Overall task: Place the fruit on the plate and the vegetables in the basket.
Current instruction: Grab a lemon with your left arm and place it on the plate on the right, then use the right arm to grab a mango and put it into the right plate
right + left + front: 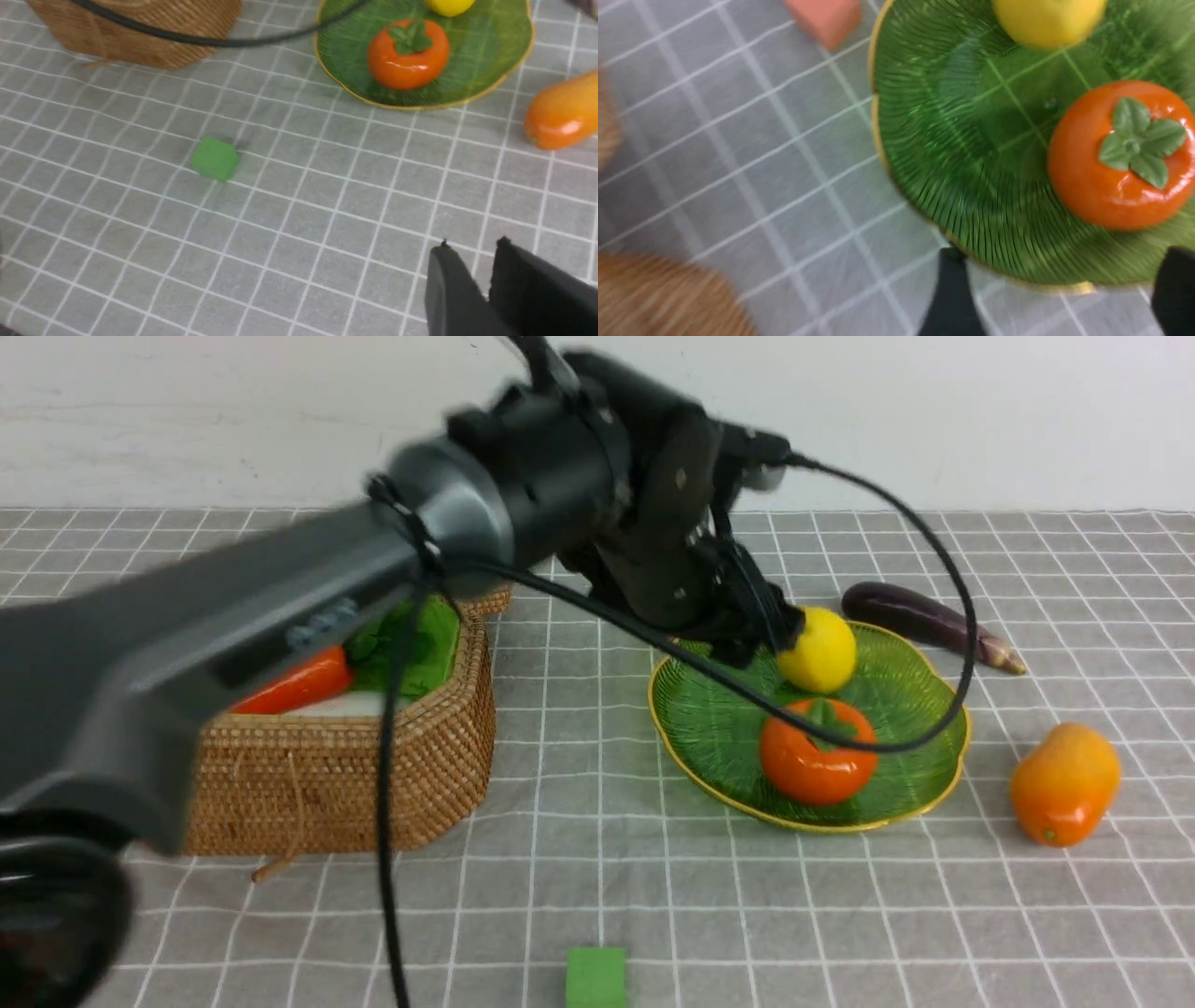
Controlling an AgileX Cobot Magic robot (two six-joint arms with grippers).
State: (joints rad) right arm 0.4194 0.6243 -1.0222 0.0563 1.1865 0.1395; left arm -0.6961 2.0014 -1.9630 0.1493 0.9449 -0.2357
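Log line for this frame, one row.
plate: lemon, persimmon | basket: carrot, radish | table: mango, eggplant | left gripper: open, empty

Left arm (pixel 233 607): dark grey link, silver-grey joint collar, black wrist housing with one visible screw head. Black cable (pixel 934 569) loops off the wrist. Left pincer (pixel 1064 252) and right pincer (pixel 473 242): matte black fingers, plain.

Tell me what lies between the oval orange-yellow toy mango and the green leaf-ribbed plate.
Only bare grey checked tablecloth lies between the mango and the plate; the front and right wrist views both show it.
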